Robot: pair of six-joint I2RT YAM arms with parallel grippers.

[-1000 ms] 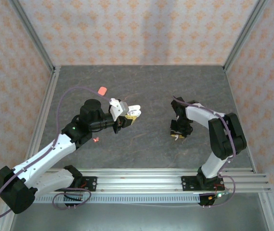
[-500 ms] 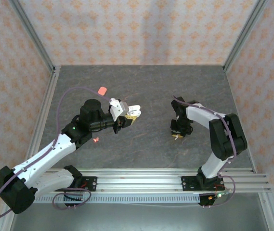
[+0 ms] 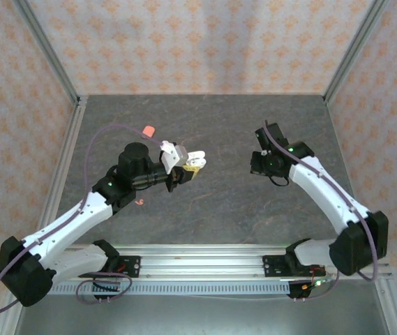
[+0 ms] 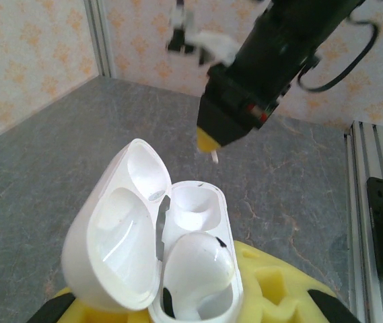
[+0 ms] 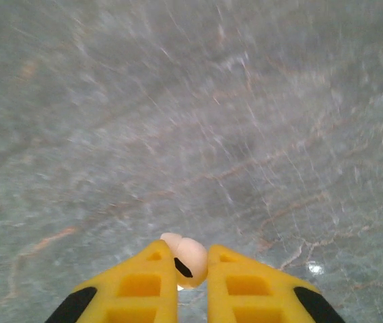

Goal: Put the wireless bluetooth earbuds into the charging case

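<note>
Plainly the step in hand is the carry of a second bud over to the open case, above the grey table (image 3: 212, 209). The left gripper (image 3: 186, 169) is closed on the charging case (image 3: 195, 159) and holds it clear of the surface, mouth up. Its lid (image 4: 114, 235) is swung back on the hinge, one seated earbud (image 4: 198, 266) fills the near cavity and the empty socket (image 4: 192, 205) lies beyond it. The right gripper (image 4: 209, 142) hangs near the case but apart from it, its yellow pads pinched tight on a white earbud (image 5: 188, 259). The rounded head, with its dark mesh patch, bulges between the tips in the right wrist view. In the left wrist view a thin white stem (image 4: 215, 157) pokes out beneath the pads, pointing down toward the table. I judge the bud's long axis to run roughly along the fingers, stem end leading, though the pads hide most of it. The next move calls for bringing that stem directly over the empty socket, lining its axis with the well, then lowering before letting go.
</note>
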